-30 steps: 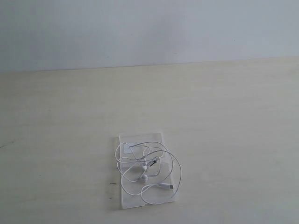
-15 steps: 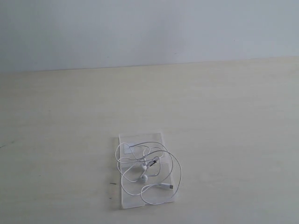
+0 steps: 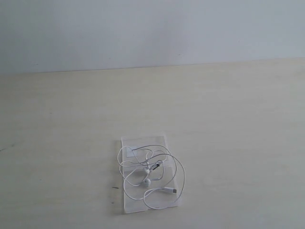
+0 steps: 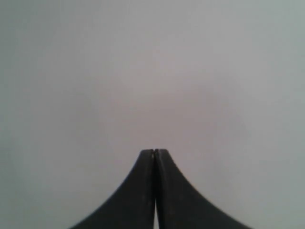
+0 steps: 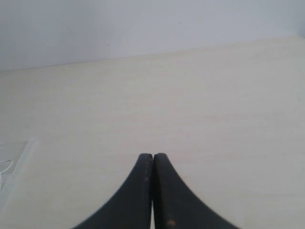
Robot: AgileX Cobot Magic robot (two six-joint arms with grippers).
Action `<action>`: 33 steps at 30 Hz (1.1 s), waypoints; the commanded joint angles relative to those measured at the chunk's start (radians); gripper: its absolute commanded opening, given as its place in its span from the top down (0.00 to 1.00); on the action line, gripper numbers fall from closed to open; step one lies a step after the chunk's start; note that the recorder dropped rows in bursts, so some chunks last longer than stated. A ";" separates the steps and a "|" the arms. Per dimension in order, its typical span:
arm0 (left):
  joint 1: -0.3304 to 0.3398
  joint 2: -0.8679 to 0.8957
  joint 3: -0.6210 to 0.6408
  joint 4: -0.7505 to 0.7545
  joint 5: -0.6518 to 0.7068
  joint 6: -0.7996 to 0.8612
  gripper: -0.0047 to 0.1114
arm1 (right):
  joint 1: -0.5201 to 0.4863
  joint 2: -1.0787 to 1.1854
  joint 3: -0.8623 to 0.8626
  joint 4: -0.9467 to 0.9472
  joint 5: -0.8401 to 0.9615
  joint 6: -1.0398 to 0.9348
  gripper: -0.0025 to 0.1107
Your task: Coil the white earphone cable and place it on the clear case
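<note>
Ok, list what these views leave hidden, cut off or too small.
Exterior view: both arms out of frame; white earphone cable too thin and tangled to trace; sticker on the clear case too small to read.
Left wrist view: only the shut left gripper against blank grey; nothing else shows.
Right wrist view: past the shut right gripper, the case is cut off by the frame edge.
</note>
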 commanded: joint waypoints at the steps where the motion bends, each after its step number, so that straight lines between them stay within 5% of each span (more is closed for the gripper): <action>1: 0.001 -0.005 0.004 -0.560 0.240 0.434 0.96 | -0.004 -0.006 0.005 -0.003 -0.009 0.004 0.98; 5: 0.001 -0.005 0.004 -1.026 0.390 0.941 0.96 | -0.004 -0.006 0.005 -0.003 -0.009 0.004 0.98; 8: 0.001 -0.008 0.004 -1.238 0.483 1.115 0.96 | -0.004 -0.006 0.005 -0.003 -0.009 0.004 0.98; 13: 0.001 -0.010 0.038 -1.364 0.525 1.115 0.96 | -0.004 -0.006 0.005 -0.003 -0.009 0.004 0.98; 24: 0.001 -0.121 0.358 -1.413 0.221 1.109 0.96 | -0.004 -0.006 0.005 -0.003 -0.009 0.004 0.98; 33: 0.001 -0.273 0.559 -1.515 0.218 1.107 0.96 | -0.004 -0.006 0.005 -0.003 -0.009 0.004 0.98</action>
